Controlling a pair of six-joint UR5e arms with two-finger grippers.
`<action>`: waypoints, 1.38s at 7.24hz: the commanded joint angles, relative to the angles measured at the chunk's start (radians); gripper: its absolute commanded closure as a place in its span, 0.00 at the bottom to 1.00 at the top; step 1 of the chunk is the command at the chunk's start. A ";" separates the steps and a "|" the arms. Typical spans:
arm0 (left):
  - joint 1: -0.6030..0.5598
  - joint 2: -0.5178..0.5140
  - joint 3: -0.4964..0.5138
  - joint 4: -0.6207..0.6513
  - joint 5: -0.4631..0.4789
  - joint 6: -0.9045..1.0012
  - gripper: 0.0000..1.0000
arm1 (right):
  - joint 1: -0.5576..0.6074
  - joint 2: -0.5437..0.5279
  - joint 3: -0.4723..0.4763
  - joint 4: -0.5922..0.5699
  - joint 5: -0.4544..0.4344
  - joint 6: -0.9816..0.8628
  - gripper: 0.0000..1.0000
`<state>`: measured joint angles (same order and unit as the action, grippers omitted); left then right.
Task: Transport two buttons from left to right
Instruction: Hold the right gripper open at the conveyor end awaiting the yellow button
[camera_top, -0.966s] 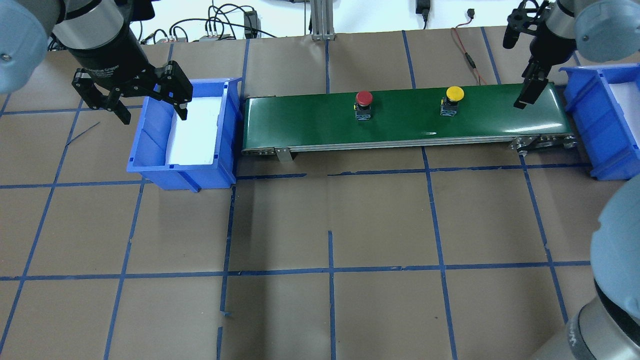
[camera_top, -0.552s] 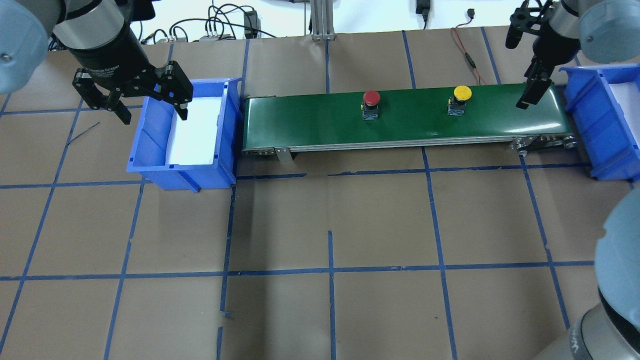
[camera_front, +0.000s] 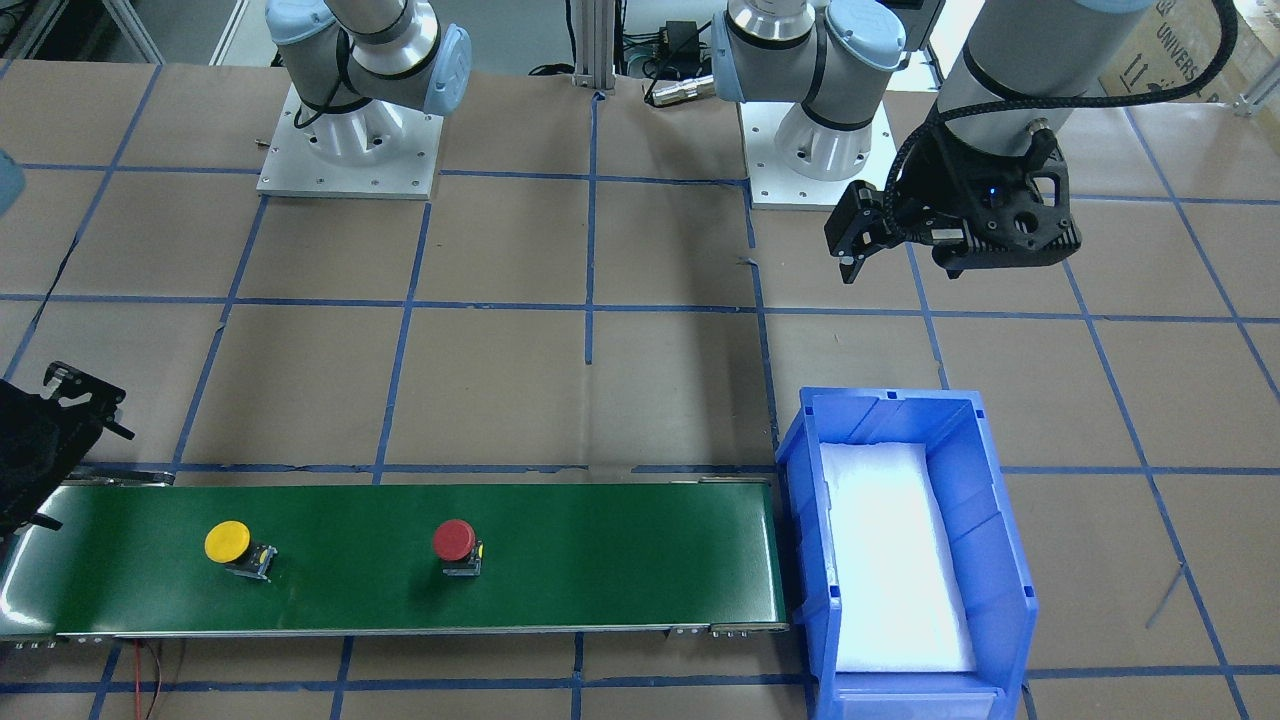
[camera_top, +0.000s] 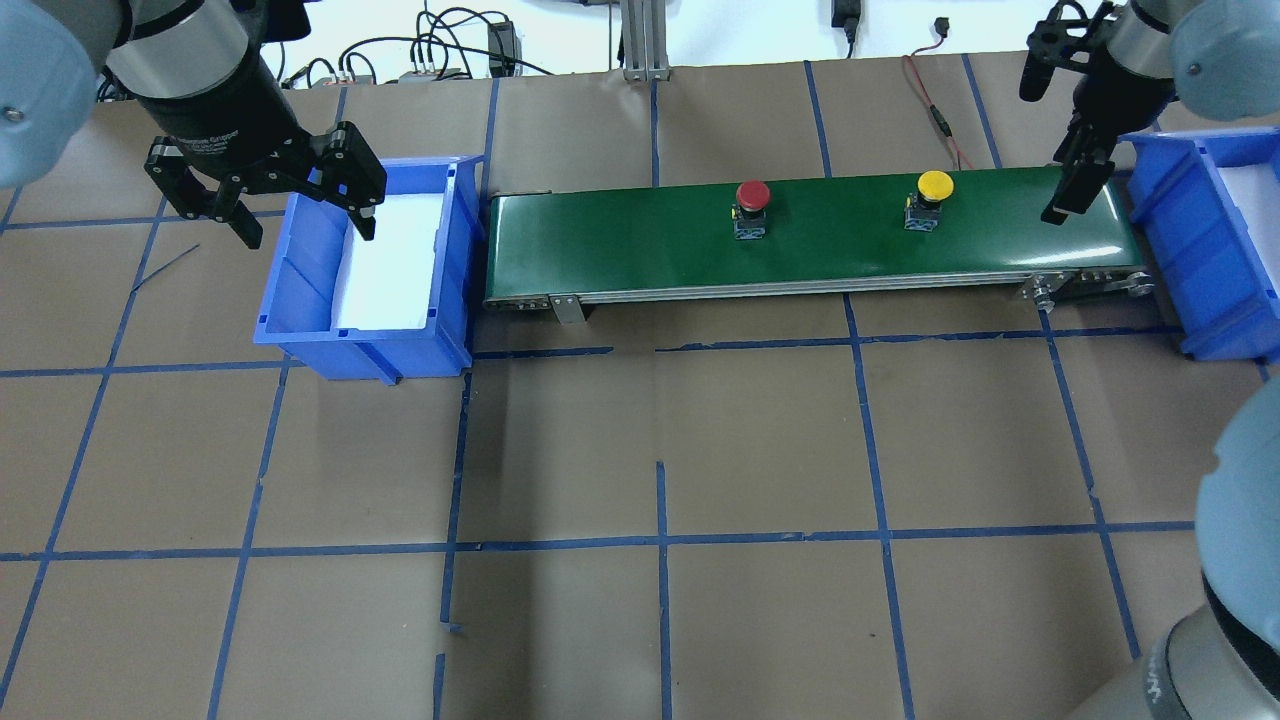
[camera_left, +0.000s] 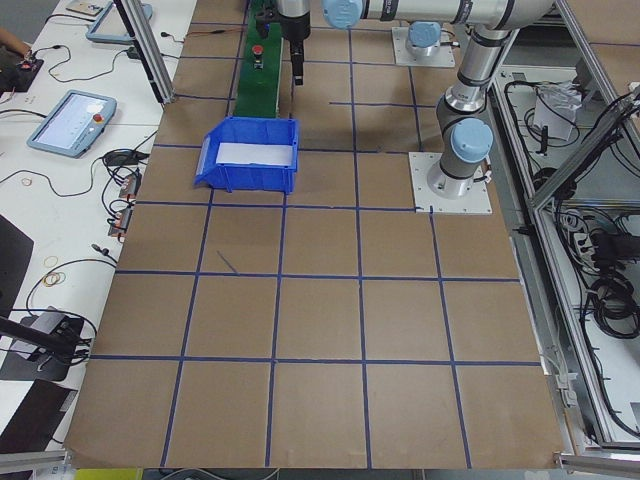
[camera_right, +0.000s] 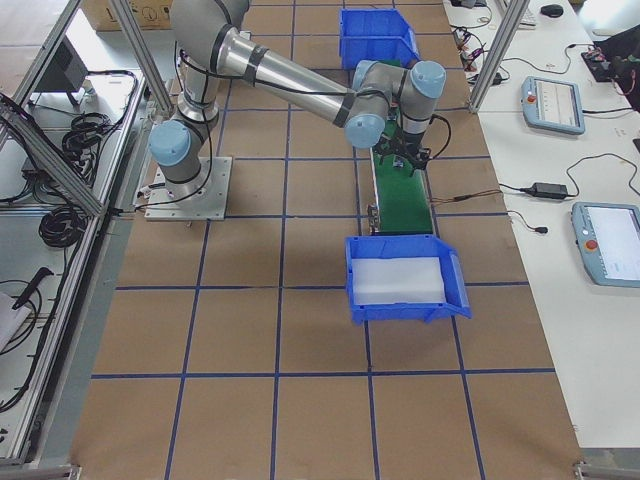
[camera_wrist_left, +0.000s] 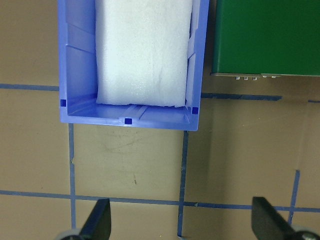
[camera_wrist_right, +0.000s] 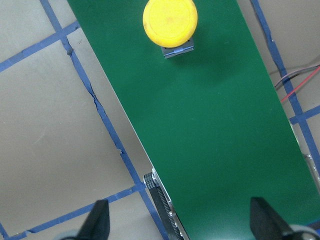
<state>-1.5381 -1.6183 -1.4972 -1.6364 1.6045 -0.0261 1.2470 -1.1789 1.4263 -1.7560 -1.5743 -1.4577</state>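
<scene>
Two buttons stand upright on the green conveyor belt (camera_top: 620, 240): the red-capped button (camera_top: 752, 195) near the middle, the yellow-capped button (camera_top: 935, 186) further right. Seen from the front, the yellow button (camera_front: 228, 542) is left of the red button (camera_front: 455, 540). My right gripper (camera_top: 1062, 190) hangs open above the belt's right end, apart from the yellow button (camera_wrist_right: 170, 22), which lies ahead of it in the right wrist view. My left gripper (camera_top: 308, 234) hovers open over the table just short of the left blue bin (camera_top: 300, 300), holding nothing.
The left bin (camera_wrist_left: 75, 60) holds only a white foam pad (camera_wrist_left: 142, 50). A second blue bin (camera_top: 1190, 230) stands just past the belt's right end. Blue tape lines grid the brown table (camera_top: 660, 450). Cables (camera_top: 930, 100) lie behind the belt.
Both buttons have travelled right along the belt. My right gripper has drifted slightly right, toward the right bin. My left gripper has not moved.
</scene>
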 joint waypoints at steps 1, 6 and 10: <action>0.000 0.000 0.000 0.001 0.000 0.000 0.00 | -0.012 -0.008 -0.010 0.015 0.002 -0.073 0.00; 0.000 0.000 0.000 0.001 0.000 0.000 0.00 | -0.015 0.010 0.009 -0.069 -0.006 -0.191 0.01; 0.000 0.000 -0.002 0.001 -0.002 0.000 0.00 | -0.017 0.103 0.005 -0.172 -0.001 -0.486 0.02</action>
<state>-1.5386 -1.6184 -1.4986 -1.6352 1.6037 -0.0261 1.2306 -1.1062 1.4297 -1.8987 -1.5817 -1.9113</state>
